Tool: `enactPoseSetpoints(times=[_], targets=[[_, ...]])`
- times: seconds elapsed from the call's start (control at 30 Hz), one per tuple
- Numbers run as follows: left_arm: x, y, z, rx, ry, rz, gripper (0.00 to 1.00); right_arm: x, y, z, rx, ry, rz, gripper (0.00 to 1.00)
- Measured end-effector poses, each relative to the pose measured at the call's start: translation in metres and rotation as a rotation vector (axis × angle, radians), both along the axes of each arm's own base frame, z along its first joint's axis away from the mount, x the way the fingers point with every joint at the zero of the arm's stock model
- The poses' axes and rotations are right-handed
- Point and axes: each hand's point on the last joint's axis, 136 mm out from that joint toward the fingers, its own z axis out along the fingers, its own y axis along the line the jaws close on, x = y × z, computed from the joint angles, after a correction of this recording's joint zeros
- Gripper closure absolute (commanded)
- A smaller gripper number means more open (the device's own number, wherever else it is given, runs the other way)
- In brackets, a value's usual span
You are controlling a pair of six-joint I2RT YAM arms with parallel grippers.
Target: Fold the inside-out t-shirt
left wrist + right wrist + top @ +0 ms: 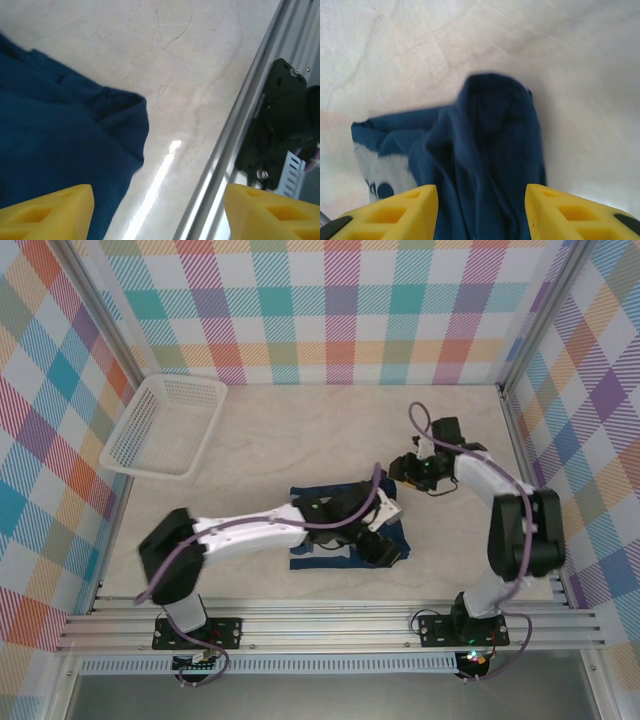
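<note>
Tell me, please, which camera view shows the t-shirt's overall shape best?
The top external view: it takes in the whole t-shirt lying on the table, though the left arm lies across it. The left wrist view catches just one edge of the t-shirt; the right wrist view shows bunched fabric close up.

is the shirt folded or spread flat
Partly folded: the shirt lies as a compact, layered bundle, with one end bunched up below the right gripper fingers.
</note>
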Motion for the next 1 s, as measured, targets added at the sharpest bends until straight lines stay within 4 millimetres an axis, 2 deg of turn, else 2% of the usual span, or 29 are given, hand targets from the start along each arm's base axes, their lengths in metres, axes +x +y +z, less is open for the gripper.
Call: enactPoseSetpoints(times=[0.07, 0.13, 0.17, 0.23, 0.3, 0.4, 0.53, 0.63, 0.73, 0.83, 1.0], targets=[[0.009, 0.026, 0.018, -0.032, -0.017, 0.059, 0.25, -0.025, -0.008, 0.007, -0.012, -0.012, -0.021, 0.44], [0.033, 0.053, 0.026, -0.053, -0.016, 0.157, 0.25, -0.053, -0.009, 0.007, -0.016, 0.003, -0.021, 0.42], [0.052, 0.070, 0.025, -0.054, -0.006, 0.228, 0.24, -0.067, -0.008, 0.003, -0.021, 0.022, -0.018, 0.42], [0.085, 0.095, 0.015, -0.035, 0.027, 0.353, 0.24, -0.094, -0.004, -0.006, -0.033, 0.072, -0.007, 0.41], [0.113, 0.118, -0.007, 0.009, 0.069, 0.462, 0.25, -0.118, -0.001, -0.015, -0.046, 0.122, 0.002, 0.41], [0.128, 0.128, -0.042, 0.092, 0.137, 0.517, 0.25, -0.142, -0.001, -0.024, -0.068, 0.175, 0.000, 0.42], [0.143, 0.120, -0.066, 0.134, 0.181, 0.525, 0.25, -0.153, -0.003, -0.035, -0.096, 0.212, -0.014, 0.47], [0.158, 0.115, -0.077, 0.144, 0.197, 0.535, 0.26, -0.157, -0.004, -0.048, -0.115, 0.258, -0.022, 0.60], [0.170, 0.121, -0.090, 0.165, 0.217, 0.562, 0.26, -0.155, -0.006, -0.060, -0.136, 0.294, -0.028, 0.74], [0.171, 0.135, -0.103, 0.201, 0.252, 0.591, 0.26, -0.153, -0.007, -0.068, -0.157, 0.305, -0.026, 0.84], [0.162, 0.151, -0.116, 0.241, 0.281, 0.609, 0.27, -0.143, -0.015, -0.072, -0.214, 0.293, -0.029, 0.94]])
